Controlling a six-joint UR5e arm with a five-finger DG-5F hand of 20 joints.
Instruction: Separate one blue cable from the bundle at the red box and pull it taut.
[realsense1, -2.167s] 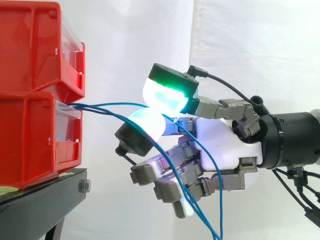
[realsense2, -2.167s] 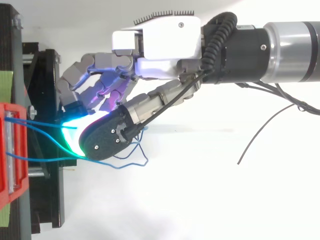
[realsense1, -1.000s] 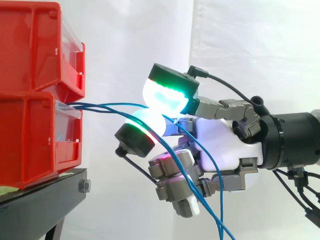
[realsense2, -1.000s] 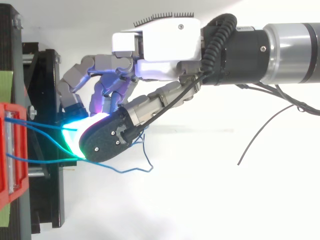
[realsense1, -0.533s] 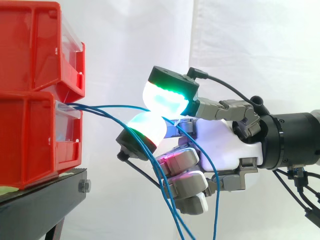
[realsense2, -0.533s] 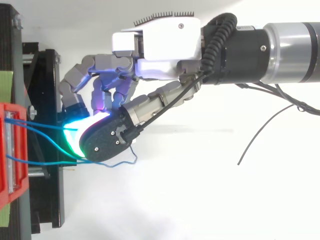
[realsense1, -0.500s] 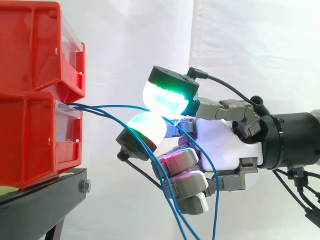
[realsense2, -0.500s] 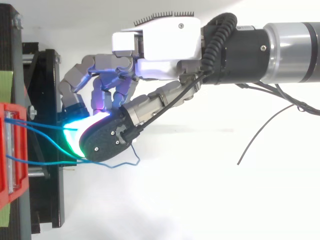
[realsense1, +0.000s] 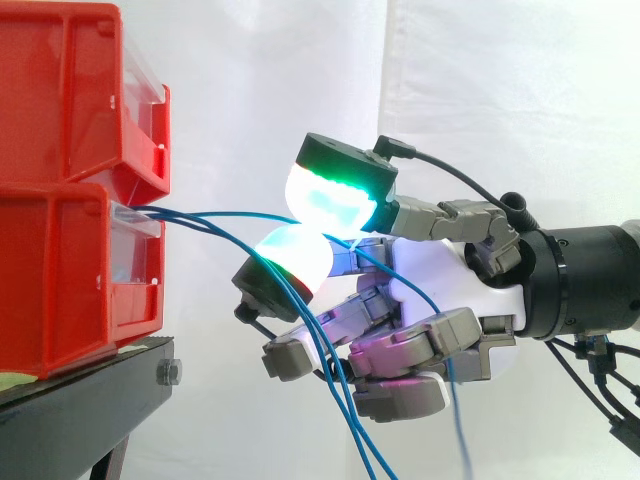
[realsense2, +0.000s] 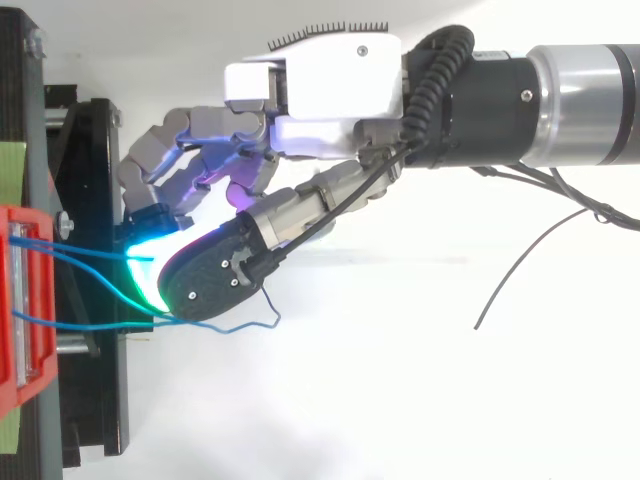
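Several thin blue cables come out of the lower red box at the left and run right toward my hand. One blue cable runs nearly level into the pinch between the green-glowing thumb pad and a white-glowing fingertip. The other blue cables sag down past the lower fingers, one of which is half stretched out. In the top view the hand reaches left to the red box, and three blue cables lead from the box to the glowing pads.
A second red box is stacked on the lower one, both on a black stand. A white curtain hangs behind. A loose blue cable loop lies below the hand in the top view.
One lower finger has uncurled and stretched leftward under the pinch. The hanging blue cables shifted a little. The pinch on the top cable and the arm stayed in place.
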